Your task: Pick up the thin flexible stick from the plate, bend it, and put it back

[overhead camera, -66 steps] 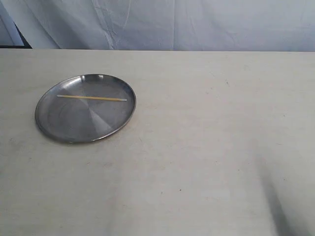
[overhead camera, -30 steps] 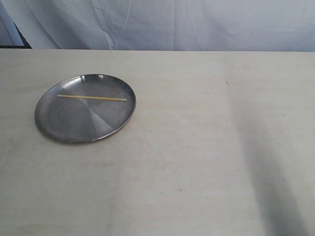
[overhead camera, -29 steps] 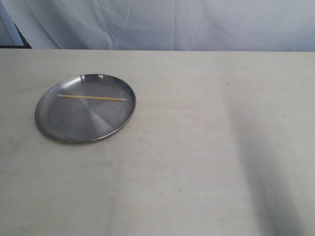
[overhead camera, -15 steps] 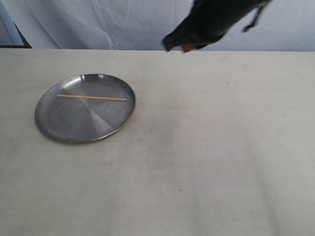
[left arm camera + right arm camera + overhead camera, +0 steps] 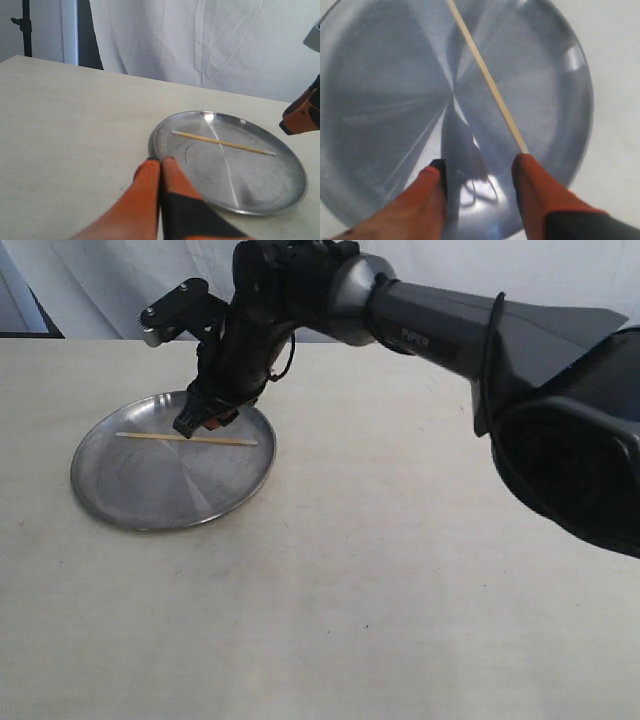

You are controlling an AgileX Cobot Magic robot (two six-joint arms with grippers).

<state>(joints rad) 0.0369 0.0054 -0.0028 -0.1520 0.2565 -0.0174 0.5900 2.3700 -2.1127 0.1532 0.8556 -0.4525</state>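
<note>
One word can be read: "PIPER" (image 5: 417, 338), in small pale capitals. It is printed on the dark grey forearm link of the right arm (image 5: 450, 330), the tapering tube that runs from the bulky joint housing toward the wrist carrying the right gripper (image 5: 200, 424). The letters run lengthwise along the link and tilt with its slope. They sit on the side of the tube that faces the exterior camera. In that view the lettered stretch shows over the far edge of the table (image 5: 350, 590), somewhat right of that edge's middle. Both wrist views show no legible lettering on anything.
</note>
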